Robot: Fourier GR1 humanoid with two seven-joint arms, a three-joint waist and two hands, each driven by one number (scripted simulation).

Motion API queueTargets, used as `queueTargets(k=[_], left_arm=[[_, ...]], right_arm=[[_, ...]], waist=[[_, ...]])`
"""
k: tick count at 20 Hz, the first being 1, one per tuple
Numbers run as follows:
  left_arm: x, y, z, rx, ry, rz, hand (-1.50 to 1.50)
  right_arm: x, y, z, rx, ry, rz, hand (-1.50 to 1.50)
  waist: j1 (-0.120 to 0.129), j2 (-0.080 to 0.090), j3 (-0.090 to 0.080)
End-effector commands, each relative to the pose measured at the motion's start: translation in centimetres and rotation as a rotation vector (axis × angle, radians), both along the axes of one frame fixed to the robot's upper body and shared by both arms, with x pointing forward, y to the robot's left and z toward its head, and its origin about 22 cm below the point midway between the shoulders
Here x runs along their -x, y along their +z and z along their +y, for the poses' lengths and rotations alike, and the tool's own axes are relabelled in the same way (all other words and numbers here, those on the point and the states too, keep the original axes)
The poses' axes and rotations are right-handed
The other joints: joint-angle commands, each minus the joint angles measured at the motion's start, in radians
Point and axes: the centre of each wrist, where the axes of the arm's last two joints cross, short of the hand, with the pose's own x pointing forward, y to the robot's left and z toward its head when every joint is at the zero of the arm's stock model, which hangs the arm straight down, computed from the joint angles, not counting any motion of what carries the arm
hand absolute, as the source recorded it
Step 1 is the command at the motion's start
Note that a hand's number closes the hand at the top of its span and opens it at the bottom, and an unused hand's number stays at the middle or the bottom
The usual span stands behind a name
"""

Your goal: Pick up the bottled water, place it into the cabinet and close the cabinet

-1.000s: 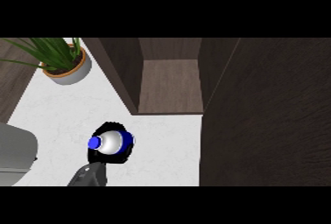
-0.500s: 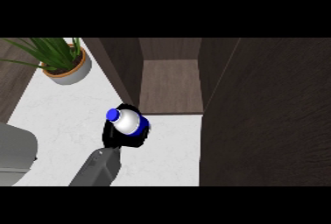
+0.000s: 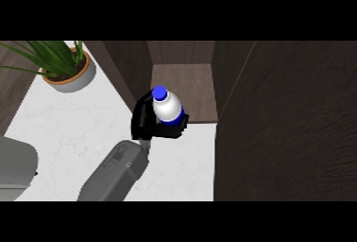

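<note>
Head view shows the pick-up done: the left hand (image 3: pixel 148 122) has its fingers curled round the bottle (image 3: pixel 167 108), held upright off the counter (image 3: pixel 70 132) at the mouth of the open cabinet (image 3: pixel 182 80), just at the shelf's front edge. Setting the bottle inside, letting go and closing the door (image 3: pixel 293 123) are left. No right hand shows.

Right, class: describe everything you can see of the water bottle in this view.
The water bottle has a white, smooth-looking body, a blue cap on top and a blue band low on its side. It leans slightly, cap toward the cabinet's open compartment, at that compartment's front edge above the white counter. The black hand curls around its lower part, hiding the base. Nothing else touches it.
</note>
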Motion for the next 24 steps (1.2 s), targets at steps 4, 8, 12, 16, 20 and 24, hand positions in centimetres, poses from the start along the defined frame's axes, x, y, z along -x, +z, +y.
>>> queueTargets(k=[4, 8, 12, 16, 20, 24], left_arm=[[-2.3, 3.6, -3.7, -0.13, 0.044, 0.012, 1.5], [-4.4, 5.1, -4.2, -0.152, 0.12, 0.048, 1.5], [-6.6, 6.5, -3.9, -0.158, 0.135, 0.087, 1.5], [-7.6, 5.3, -3.1, -0.329, 0.15, 0.068, 1.5], [-8.6, 5.0, -1.2, -0.429, 0.251, 0.093, 1.5], [-9.3, 5.3, -0.6, -0.383, 0.306, 0.169, 1.5]], right_arm=[[0.4, 2.5, -0.2, -0.044, 0.005, -0.05, -1.5], [0.2, 2.0, -0.2, -0.053, 0.035, -0.034, -1.5], [-0.2, 1.1, -1.4, -0.044, -0.005, -0.048, -1.5], [-0.6, 1.5, -0.6, -0.054, 0.024, -0.064, -1.5], [-1.1, 0.4, -1.4, -0.046, 0.02, -0.076, -1.5], [-0.6, 1.8, -1.0, -0.051, 0.025, -0.083, -1.5]], waist=[[-0.018, 0.006, -0.001], [-0.03, 0.01, -0.001], [-0.025, 0.011, 0.0], [-0.034, 0.021, -0.001], [-0.042, 0.027, 0.0], [-0.051, 0.029, -0.002]])
